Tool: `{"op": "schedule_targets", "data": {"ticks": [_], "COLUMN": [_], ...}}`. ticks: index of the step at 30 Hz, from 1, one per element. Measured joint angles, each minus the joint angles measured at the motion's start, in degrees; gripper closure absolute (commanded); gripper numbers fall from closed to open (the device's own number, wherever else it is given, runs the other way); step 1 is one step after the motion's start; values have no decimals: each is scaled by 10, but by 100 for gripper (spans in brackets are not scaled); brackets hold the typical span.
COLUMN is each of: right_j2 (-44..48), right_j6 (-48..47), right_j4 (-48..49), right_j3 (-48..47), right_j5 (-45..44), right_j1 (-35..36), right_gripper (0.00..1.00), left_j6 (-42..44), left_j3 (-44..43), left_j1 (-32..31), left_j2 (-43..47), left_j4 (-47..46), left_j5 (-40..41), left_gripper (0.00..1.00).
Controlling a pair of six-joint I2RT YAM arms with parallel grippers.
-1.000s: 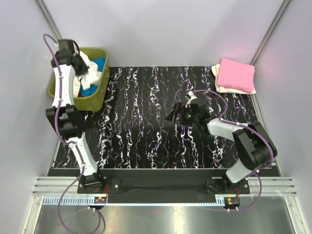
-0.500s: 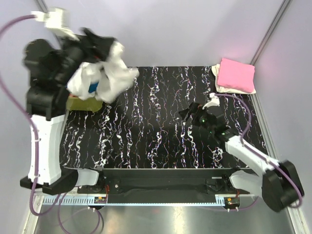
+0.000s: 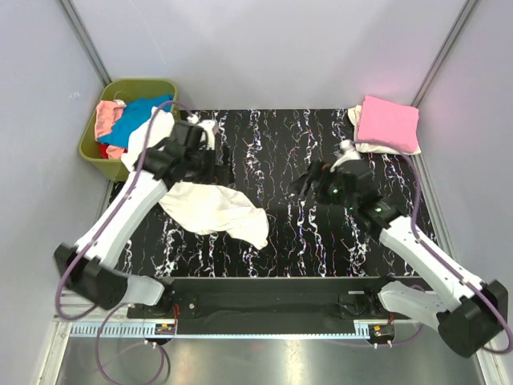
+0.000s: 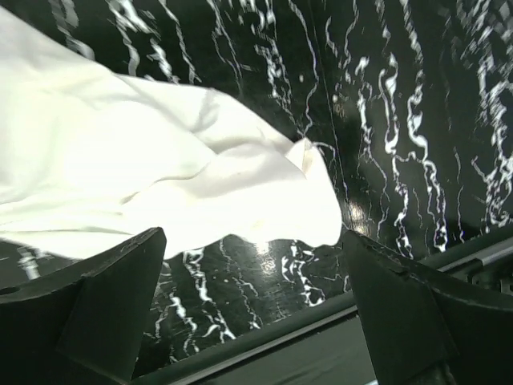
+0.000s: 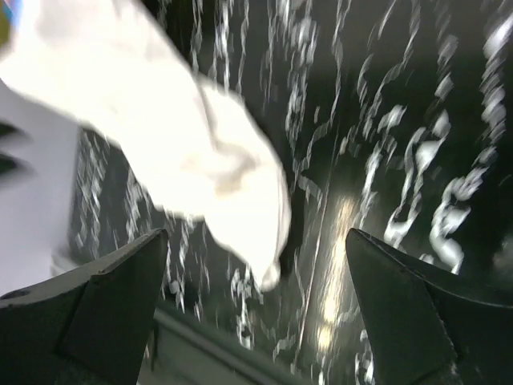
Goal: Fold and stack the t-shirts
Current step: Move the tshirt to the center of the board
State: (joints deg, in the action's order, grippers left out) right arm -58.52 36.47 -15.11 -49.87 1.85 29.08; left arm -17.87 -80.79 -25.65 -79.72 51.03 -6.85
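Basket (image 3: pixel 87 145) at far-left corner beside mat (image 3: pixel 272 144), t-shirts (image 3: pixel 128 120) inside. Loose t-shirt (image 3: pixel 212 207) on mat, left of centre. Folded stack (image 3: pixel 387 124) at far-right corner.

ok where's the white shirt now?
Top view: the white shirt lies crumpled on the mat, left side, by the left tool, right of the basket.

White t-shirt (image 3: pixel 212 208) lies crumpled; pink t-shirt (image 3: pixel 388 123) folded.
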Motion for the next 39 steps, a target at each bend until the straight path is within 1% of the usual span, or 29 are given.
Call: {"op": "schedule_targets", "data": {"ticks": [5, 8, 13, 15, 17, 21, 25, 28, 29, 30, 31, 32, 34, 35, 36, 38, 39], "right_j2": [-97, -167, -320, -364, -396, -453, -496, -518, -523, -529, -533, -536, -539, -539, -539, -539, -539], "right_j6": [13, 18, 4, -7, -20, -51, -71, -79, -81, -83, -84, -85, -90, -90, -91, -94, -97], "right_j4": [-44, -53, -71, -74, -79, -101, -105, -107, -107, -108, -108, -108, -107, -107, -105, -101, -100], "right_j3": [-5, -33, -138, -173, -202, -269, -310, -319, -319, -319, -319, -319, -319, -319, -319, -319, -319], "right_j5": [17, 36, 60, 69, 73, 74, 83, 90, 94, 99, 102, 106, 114, 116, 118, 122, 124], "right_j1": [127, 161, 166, 166, 166, 166, 166, 166, 166, 166, 166, 166, 166, 166, 166, 166, 166], "right_gripper": [1, 1, 1, 1, 1, 2, 6, 11, 17, 20, 28, 42, 58, 65, 76, 89, 99], "left_j6": [7, 7, 5, 5, 5, 5, 5, 4, 3, 3, 3, 3, 2, 1, 0, 0, 0], "left_j3": [40, 85, 167, 197, 221, 248, 256, 263, 267, 269, 271, 271, 272, 272, 273, 274, 275], "left_j1": [5, 26, 115, 152, 174, 177, 177, 177, 177, 177, 177, 177, 177, 177, 177, 177, 177], "left_j2": [141, 190, 210, 222, 246, 307, 328, 331, 333, 333, 334, 334, 334, 334, 334, 334, 334], "left_j4": [0, -2, 6, 8, 12, 8, 3, -3, -6, -7, -9, -10, -13, -14, -16, -16, -17], "left_j5": [63, 84, 93, 94, 103, 109, 116, 119, 121, 122, 124, 126, 130, 132, 133, 136, 137], "left_gripper": [1, 1, 1, 1, 1, 1, 1, 1, 1, 1, 1, 1, 1, 1, 1, 1, 1]}}
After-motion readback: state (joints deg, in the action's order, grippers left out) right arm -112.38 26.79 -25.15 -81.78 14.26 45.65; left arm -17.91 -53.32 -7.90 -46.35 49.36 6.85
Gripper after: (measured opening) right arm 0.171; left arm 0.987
